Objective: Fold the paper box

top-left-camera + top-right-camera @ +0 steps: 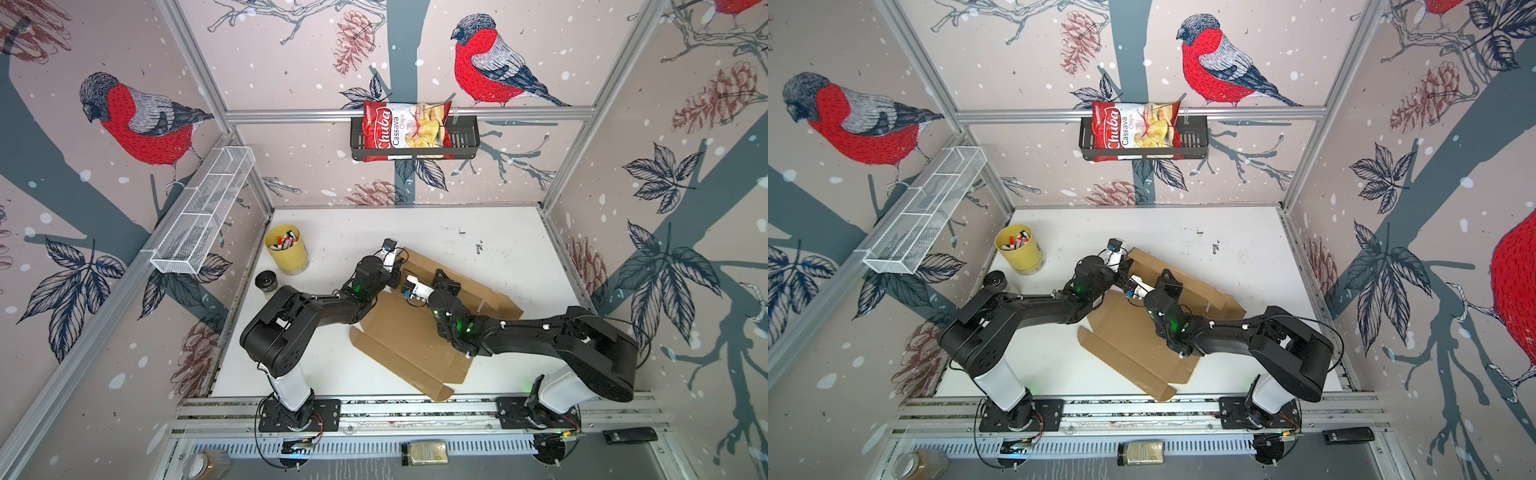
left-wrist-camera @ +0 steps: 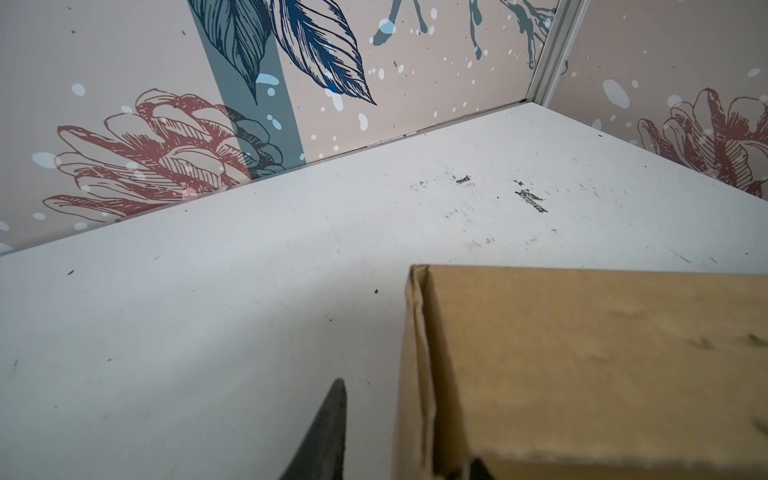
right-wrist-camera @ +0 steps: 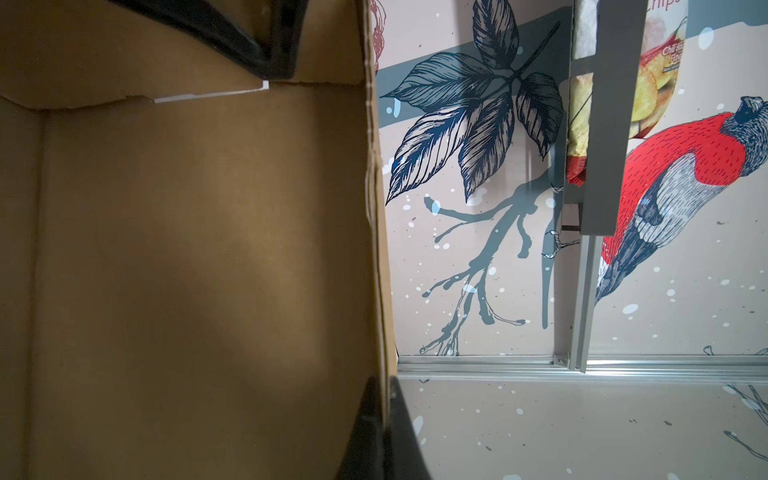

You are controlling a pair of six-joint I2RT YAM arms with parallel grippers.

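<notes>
Desk: white desk, free behind the box.
Box: brown corrugated cardboard paper box, corner at front edge.
Left jaws: released, astride raised wall.
Right jaws: clenched on wall edge.

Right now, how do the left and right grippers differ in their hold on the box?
The right gripper is shut, pinching an upright wall of the paper box; the left gripper is open, straddling a box edge, one finger clear of the cardboard. In a top view the left gripper sits at the box's corner, the right gripper farther along. Both work its far end.
</notes>
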